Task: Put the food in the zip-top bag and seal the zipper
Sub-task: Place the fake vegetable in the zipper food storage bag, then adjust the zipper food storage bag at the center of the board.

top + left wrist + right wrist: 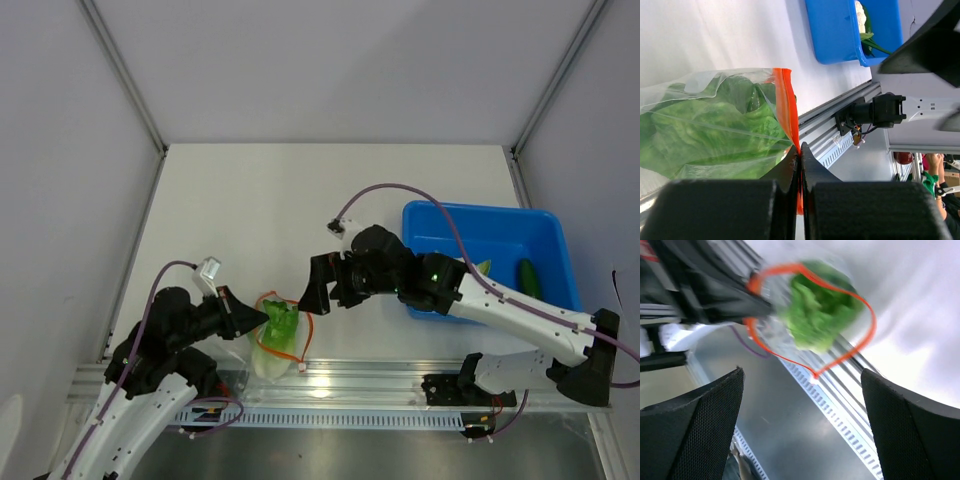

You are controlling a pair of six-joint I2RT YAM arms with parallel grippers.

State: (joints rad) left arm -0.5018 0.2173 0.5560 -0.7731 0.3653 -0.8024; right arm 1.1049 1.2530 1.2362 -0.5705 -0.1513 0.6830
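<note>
The clear zip-top bag [276,345] hangs from my left gripper over the table's near edge with a leafy green piece of food [280,322] inside. Its orange-red zipper [304,335] stands open in a loop [871,325]. My left gripper [262,318] is shut on the zipper strip [785,100] at one side of the mouth, its jaws [800,156] pinching it. My right gripper [312,290] hangs open and holds nothing, just right of and above the bag mouth, facing the leafy food [820,315]. More food, a dark green piece [528,278] and a leafy one [484,267], lies in the bin.
A blue plastic bin [440,225] stands at the right of the table, under my right arm, and shows in the left wrist view [840,35] too. A metal rail [350,382] runs along the near edge, and the bag's lower end hangs over it.
</note>
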